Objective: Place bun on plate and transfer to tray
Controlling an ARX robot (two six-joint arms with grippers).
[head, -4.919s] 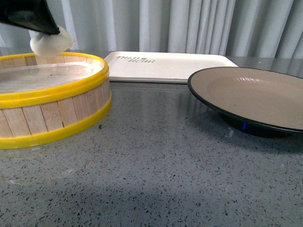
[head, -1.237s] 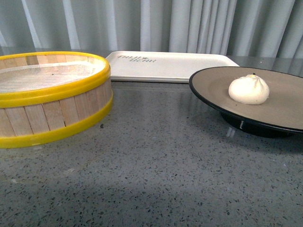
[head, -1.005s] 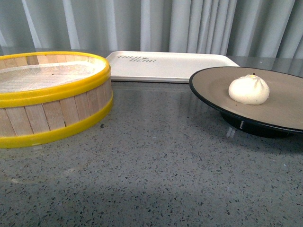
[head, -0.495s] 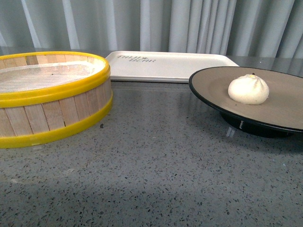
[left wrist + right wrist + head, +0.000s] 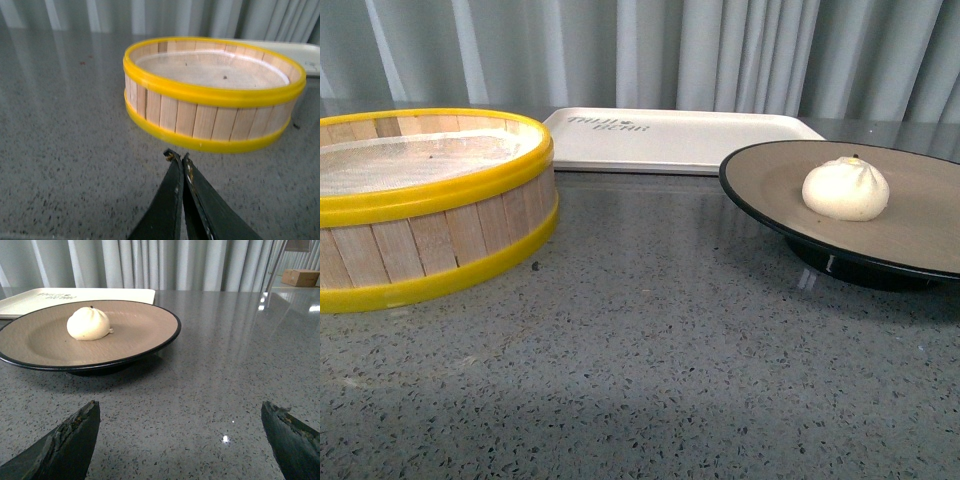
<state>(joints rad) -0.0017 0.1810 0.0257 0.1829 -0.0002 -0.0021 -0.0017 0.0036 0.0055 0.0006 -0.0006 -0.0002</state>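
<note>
Across front view, logged bun point(image 5: 845, 189) on plate point(image 5: 770, 180) at 3 o'clock, tray point(image 5: 700, 140) behind toward 11 o'clock of plate, steamer basket point(image 5: 440, 240) at 9 o'clock; saw no arm. Through left wrist view, found left gripper point(image 5: 179, 161) pinched closed, empty, aimed at steamer basket at its 12 o'clock. Through right wrist view, found right gripper point(image 5: 179, 407) spread wide, empty, plate near ahead around 11 o'clock; judged right arm nearer for carrying plate to tray.

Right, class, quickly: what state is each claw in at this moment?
Left claw: shut, holding nothing.
Right claw: open wide, empty, facing the plate with the bun.
</note>
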